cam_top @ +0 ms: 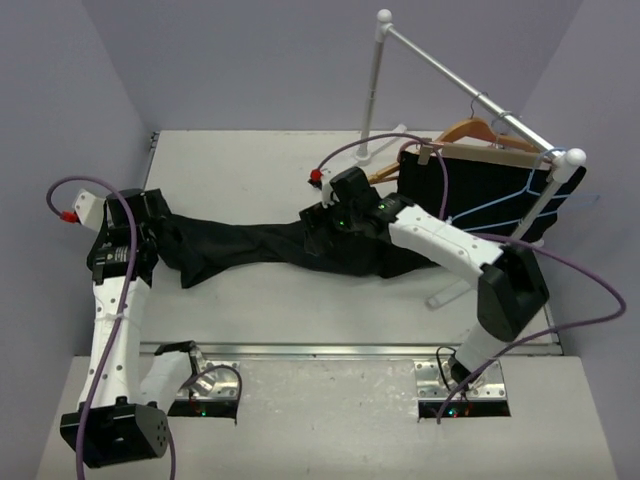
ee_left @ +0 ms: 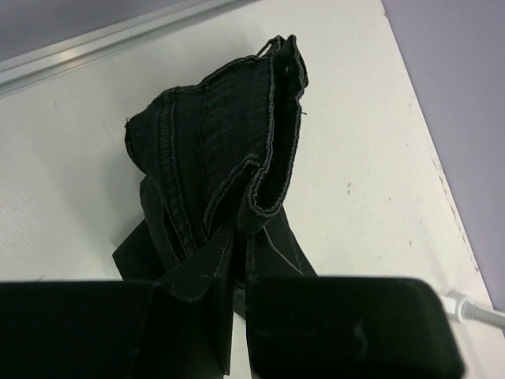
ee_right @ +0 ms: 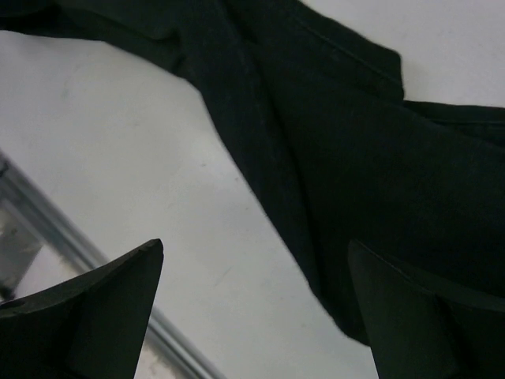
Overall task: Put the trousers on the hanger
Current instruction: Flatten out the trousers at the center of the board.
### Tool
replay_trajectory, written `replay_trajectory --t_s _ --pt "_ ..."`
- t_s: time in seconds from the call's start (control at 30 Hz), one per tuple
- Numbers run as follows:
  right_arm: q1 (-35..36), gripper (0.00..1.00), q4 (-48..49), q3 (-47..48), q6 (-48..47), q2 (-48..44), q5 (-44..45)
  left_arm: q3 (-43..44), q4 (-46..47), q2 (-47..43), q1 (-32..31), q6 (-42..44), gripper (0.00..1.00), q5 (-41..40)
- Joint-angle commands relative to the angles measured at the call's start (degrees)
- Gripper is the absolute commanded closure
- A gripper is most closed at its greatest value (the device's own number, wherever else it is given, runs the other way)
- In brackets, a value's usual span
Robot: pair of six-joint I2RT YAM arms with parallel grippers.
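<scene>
One end of the trousers (cam_top: 270,245), sprawled across mid-frame in the top view, is pinched tight by your left gripper (ee_left: 237,241) at a bunched, stitched edge. Your right gripper (ee_right: 254,251) hangs spread wide above the cloth's middle. The fabric looks soft, light and floppy, so grip stitched edges and expect sagging on the way to the hanger (cam_top: 478,130), upper right.

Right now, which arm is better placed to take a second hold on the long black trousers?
Right. The right tool, open, hangs directly over the soft black trousers, close to the tan wooden hanger. The left tool is shut on the trousers' other end, so it is occupied.
</scene>
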Motion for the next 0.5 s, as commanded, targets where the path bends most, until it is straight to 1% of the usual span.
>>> replay_trajectory --t_s 0.0,0.07,0.1,0.13,0.17,0.23,0.3,0.47 --pt "2.05 0.01 -2.74 10.77 -9.22 12.5 10.32 1.37 0.93 0.27 4.3 -1.99 1.0 -0.1" --pt "2.27 0.01 -4.34 12.59 -9.22 14.38 12.31 1.16 2.15 0.88 5.57 0.36 1.0 1.2" --pt "2.4 0.01 -2.94 10.73 -8.75 13.12 12.65 1.16 3.09 0.75 5.57 2.63 1.0 1.61" --pt "2.41 0.01 -1.47 10.67 -8.73 13.08 13.33 1.16 3.87 0.41 5.57 2.71 1.0 1.88" --pt "2.41 0.01 0.18 7.43 -6.91 10.59 14.86 1.24 4.49 0.14 5.57 4.04 1.0 2.05" --pt "2.32 0.01 0.6 5.19 -6.14 8.22 15.77 1.92 3.87 0.29 5.57 4.04 1.0 1.82" --pt "2.32 0.01 2.27 3.48 -5.31 6.24 14.83 2.99 3.13 1.08 5.57 3.51 1.0 2.22" --pt "3.08 0.01 -0.17 3.78 -4.42 4.22 14.84 2.27 4.7 1.5 5.51 4.53 0.98 5.05"
